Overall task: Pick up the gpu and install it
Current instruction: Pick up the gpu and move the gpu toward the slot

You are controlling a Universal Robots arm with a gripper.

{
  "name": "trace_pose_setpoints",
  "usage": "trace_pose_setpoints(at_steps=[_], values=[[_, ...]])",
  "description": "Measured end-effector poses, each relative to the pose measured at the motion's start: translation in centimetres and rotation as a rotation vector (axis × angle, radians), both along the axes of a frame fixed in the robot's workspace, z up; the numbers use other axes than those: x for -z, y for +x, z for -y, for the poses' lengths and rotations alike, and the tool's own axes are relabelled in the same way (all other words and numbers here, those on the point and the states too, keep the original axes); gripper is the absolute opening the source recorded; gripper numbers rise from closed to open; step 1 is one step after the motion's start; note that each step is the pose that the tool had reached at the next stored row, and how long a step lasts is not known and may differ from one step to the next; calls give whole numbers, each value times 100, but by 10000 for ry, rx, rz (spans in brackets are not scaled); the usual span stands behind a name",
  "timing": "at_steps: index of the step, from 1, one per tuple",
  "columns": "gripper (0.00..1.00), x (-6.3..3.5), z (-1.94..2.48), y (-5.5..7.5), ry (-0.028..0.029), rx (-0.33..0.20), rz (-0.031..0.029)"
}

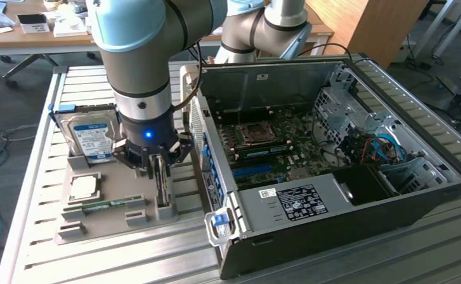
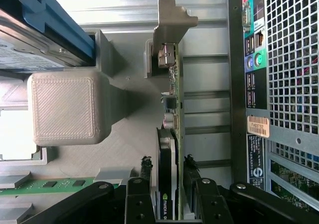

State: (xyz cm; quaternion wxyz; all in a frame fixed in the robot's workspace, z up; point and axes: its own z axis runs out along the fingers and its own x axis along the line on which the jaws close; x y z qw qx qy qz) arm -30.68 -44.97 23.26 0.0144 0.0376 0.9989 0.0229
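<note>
My one gpu [image 2: 167, 149], a green board with a black face and silver bracket, stands on edge in a slot of the single grey plastic tray [image 1: 112, 222]. My gripper [image 2: 168, 162] straddles it, fingers spread and not yet clamped. One blue-labelled hard drive [image 1: 90, 137] and one green memory stick [image 1: 104, 205] share the tray beside the one open black computer case [image 1: 419, 195].

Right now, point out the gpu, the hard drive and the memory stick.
gpu [image 2: 166, 159], wrist view, black face.
hard drive [image 1: 90, 139], exterior view, blue label.
memory stick [image 1: 104, 204], exterior view, green board.
</note>
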Motion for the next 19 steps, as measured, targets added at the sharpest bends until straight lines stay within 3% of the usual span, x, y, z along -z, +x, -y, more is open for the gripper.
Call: trace_pose_setpoints(at_steps=[19], values=[[38, 17, 3, 0, -1, 0, 0]])
